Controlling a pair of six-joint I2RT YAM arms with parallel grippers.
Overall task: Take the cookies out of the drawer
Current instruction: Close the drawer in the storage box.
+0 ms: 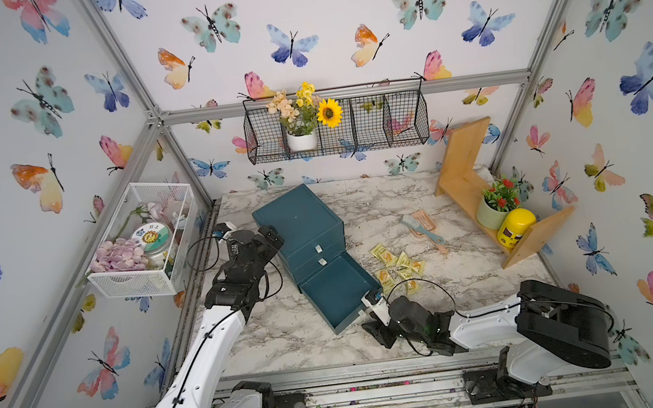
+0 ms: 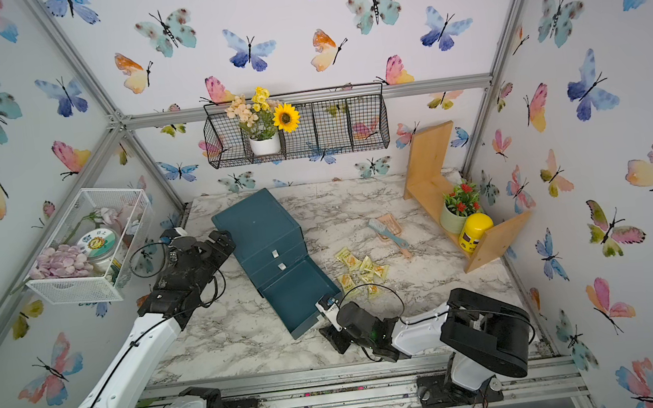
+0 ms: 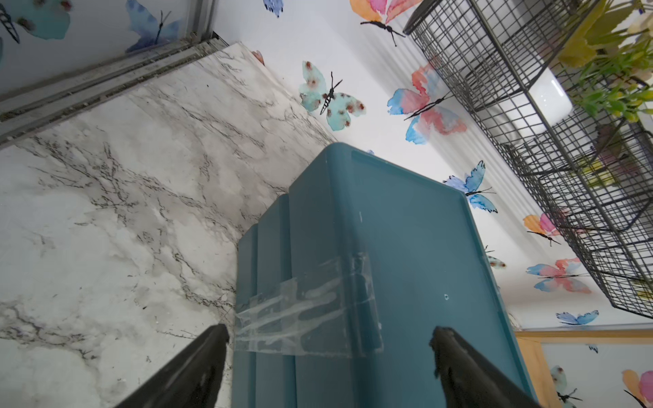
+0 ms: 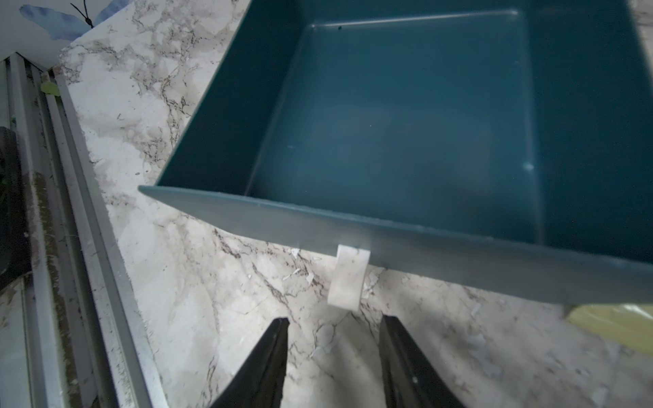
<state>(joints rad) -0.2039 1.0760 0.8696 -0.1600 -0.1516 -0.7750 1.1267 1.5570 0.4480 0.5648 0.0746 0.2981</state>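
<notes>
Several pale yellow cookies (image 1: 399, 266) (image 2: 359, 270) lie in a loose heap on the marble table, just right of the pulled-out bottom drawer (image 1: 335, 292) (image 2: 297, 296). The drawer (image 4: 388, 123) shows a bare teal floor with nothing in it. One cookie (image 4: 615, 321) peeks out past the drawer's front corner. My right gripper (image 1: 368, 326) (image 2: 329, 334) (image 4: 334, 319) is partly open, closing, and low over the table, a short gap from the drawer's white pull tab (image 4: 348, 279). My left gripper (image 1: 272, 236) (image 2: 222, 240) (image 3: 328, 339) is wide open, straddling the top left edge of the teal cabinet (image 1: 297, 216) (image 3: 388, 247).
A pink-and-teal brush (image 1: 423, 227) lies behind the cookies. A wooden shelf (image 1: 464, 181) with a potted plant and a yellow jar (image 1: 516, 227) stands at the right. A white mesh basket (image 1: 141, 243) hangs at the left and a black wire basket (image 1: 391, 122) on the back wall.
</notes>
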